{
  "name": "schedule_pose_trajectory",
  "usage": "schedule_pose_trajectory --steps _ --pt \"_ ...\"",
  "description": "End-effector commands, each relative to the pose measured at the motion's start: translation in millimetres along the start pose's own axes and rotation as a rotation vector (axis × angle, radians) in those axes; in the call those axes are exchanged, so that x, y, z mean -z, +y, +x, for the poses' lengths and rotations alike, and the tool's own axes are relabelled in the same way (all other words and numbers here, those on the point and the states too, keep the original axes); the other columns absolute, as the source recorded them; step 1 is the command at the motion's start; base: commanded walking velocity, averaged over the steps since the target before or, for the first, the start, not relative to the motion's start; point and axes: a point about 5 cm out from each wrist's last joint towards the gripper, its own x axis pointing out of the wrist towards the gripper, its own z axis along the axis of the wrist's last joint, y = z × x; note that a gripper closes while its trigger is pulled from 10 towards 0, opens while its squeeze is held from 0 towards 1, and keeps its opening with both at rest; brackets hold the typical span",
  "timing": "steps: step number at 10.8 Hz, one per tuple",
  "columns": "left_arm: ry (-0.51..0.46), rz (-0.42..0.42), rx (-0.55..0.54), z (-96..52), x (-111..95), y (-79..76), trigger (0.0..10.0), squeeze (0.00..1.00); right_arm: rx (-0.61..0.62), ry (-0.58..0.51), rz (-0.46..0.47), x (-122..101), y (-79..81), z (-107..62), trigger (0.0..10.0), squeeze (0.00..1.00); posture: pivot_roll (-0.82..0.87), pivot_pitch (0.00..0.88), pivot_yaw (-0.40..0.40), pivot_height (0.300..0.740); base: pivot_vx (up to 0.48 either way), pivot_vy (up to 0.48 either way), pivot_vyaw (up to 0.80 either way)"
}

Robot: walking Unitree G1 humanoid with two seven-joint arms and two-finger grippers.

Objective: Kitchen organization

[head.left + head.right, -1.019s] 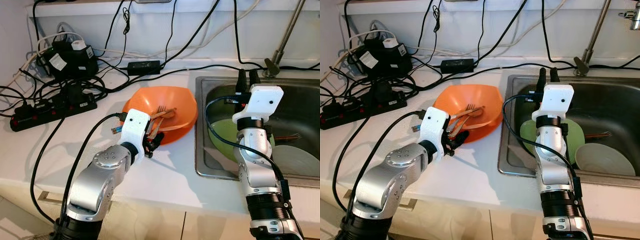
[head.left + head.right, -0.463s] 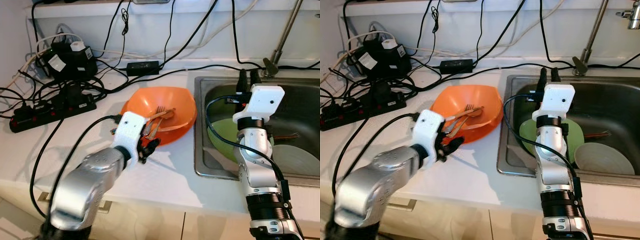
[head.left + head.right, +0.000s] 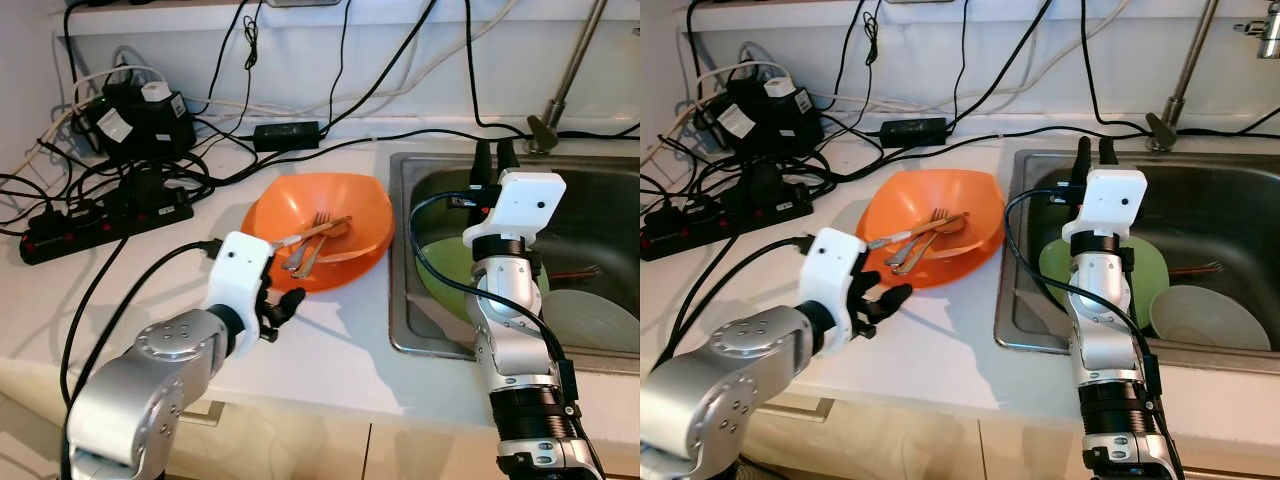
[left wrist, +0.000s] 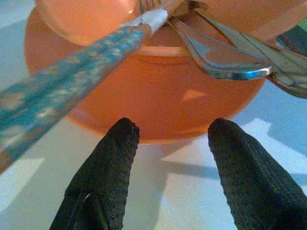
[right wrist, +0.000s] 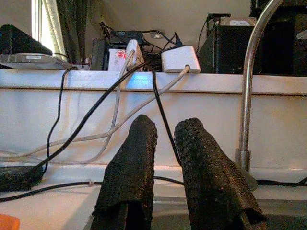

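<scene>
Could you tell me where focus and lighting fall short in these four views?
Left wrist view: the teal utensil handle is blurred from closeness, and the orange bowl carries a colour cast. Right wrist view: the window is blown out. Head views: sharp, with soft shadows under the left end effector.

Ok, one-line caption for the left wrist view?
Open left end effector faces the orange bowl on the white counter, cutlery handles overhanging its rim.

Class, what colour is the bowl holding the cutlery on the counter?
Orange; the bowl shows best in the left eye view.
</scene>
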Motion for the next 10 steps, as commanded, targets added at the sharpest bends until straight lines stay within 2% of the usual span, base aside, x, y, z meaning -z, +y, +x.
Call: schedule_pose_trajectory --steps 1,3,4,6,7,8,10 --pt "-0.008 -0.006 -0.011 -4.4 -1.0 1.4 10.0 0.0 -0.011 -0.002 0.015 -0.8 4.4 2.1 10.0 0.0 0.15 0.047 0.109 0.74 0.0 0.0 0.0" --pt "-0.081 0.005 -0.044 -8.5 -3.8 3.3 10.0 0.0 -0.016 -0.004 0.018 -1.3 6.3 2.8 10.0 0.0 0.15 0.044 0.105 0.74 0.0 0.0 0.0" --pt "-0.126 -0.003 -0.073 -14.5 5.0 5.2 10.0 0.0 -0.016 -0.006 0.017 -1.7 5.3 3.6 10.0 0.0 0.15 0.043 0.103 0.74 0.0 0.0 0.0" --pt "-0.143 -0.003 -0.16 -22.9 21.0 13.7 10.0 0.0 -0.016 -0.007 0.015 -1.8 3.7 4.5 10.0 0.0 0.15 0.043 0.097 0.74 0.0 0.0 0.0" --pt "-0.189 -0.044 -0.297 -28.2 33.0 31.0 10.0 0.0 -0.025 -0.005 0.018 -0.8 6.9 3.9 10.0 0.0 0.16 0.039 0.093 0.74 0.0 0.0 0.0" --pt "-0.2 -0.044 -0.339 -29.1 34.4 36.1 10.0 0.0 -0.027 -0.006 0.021 -1.0 8.3 4.2 10.0 0.0 0.16 0.033 0.091 0.74 0.0 0.0 0.0" --pt "-0.316 0.013 -0.595 -30.7 33.4 65.1 10.0 0.0 -0.024 -0.011 0.024 -1.0 8.0 4.6 10.0 0.0 0.15 0.021 0.095 0.74 0.0 0.0 0.0"
